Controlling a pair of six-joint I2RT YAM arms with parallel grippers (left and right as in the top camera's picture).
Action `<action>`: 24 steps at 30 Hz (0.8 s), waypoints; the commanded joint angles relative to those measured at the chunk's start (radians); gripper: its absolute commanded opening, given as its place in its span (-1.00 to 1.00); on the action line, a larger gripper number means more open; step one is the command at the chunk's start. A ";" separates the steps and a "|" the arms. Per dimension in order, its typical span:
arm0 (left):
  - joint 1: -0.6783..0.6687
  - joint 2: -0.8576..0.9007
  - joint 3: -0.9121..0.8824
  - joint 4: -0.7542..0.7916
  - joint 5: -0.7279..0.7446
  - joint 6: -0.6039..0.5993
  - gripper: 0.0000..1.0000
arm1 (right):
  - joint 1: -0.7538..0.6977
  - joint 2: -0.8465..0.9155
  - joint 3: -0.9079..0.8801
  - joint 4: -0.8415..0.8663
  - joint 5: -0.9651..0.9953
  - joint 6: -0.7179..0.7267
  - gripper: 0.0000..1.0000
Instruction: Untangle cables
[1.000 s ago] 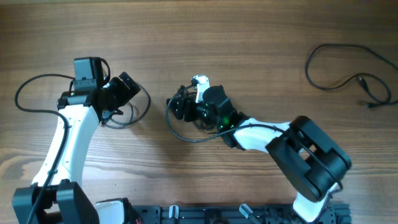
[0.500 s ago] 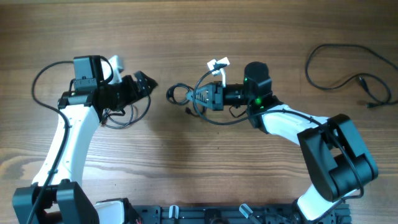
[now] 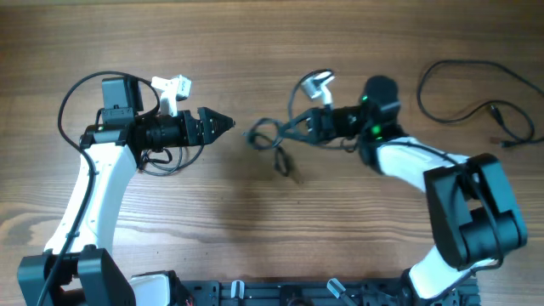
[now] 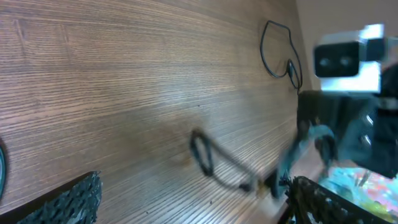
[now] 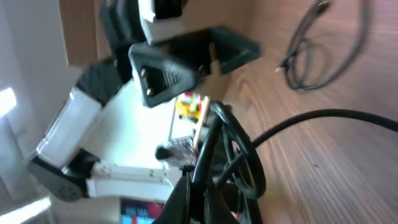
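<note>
A knotted bundle of thin black cables (image 3: 270, 138) hangs at mid-table, one plug end dangling clear of the wood (image 3: 291, 172). My right gripper (image 3: 295, 127) is shut on the bundle's right side. The right wrist view shows its fingers (image 5: 186, 196) pinched on a cord, with loops (image 5: 244, 158) bulging above them. My left gripper (image 3: 223, 124) points right at the bundle, a short gap away, open and empty. In the left wrist view its fingers (image 4: 69, 200) stand wide apart and the dangling loop (image 4: 202, 154) is ahead.
A separate loose black cable (image 3: 476, 95) lies at the far right, also seen far off in the left wrist view (image 4: 278, 50). Another thin loop (image 3: 166, 161) lies on the wood under the left arm, also seen in the right wrist view (image 5: 311, 59). The arm bases stand along the front edge.
My right gripper closed on the bundle, then lifted and carried it right. My left gripper swung round from beside its loop and now points right at the bundle.
</note>
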 commanded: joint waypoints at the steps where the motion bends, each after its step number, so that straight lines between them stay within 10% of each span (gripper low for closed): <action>1: -0.003 -0.006 -0.009 0.000 0.019 0.016 1.00 | -0.130 -0.007 -0.005 -0.182 -0.043 -0.167 -0.91; 8: -0.003 -0.006 -0.009 0.000 0.019 0.016 1.00 | -0.346 0.028 -0.006 -0.551 0.070 -0.497 -0.85; 10: -0.003 -0.006 -0.009 0.000 0.019 0.016 1.00 | -0.389 0.028 -0.006 -0.587 0.145 -0.527 -0.18; 15: -0.003 -0.006 -0.009 0.000 0.018 0.016 1.00 | -0.377 0.023 -0.006 -0.782 0.163 -0.665 0.51; 24: -0.003 -0.006 -0.009 0.001 0.008 0.016 1.00 | -0.375 -0.394 -0.005 -1.258 0.845 -0.871 0.47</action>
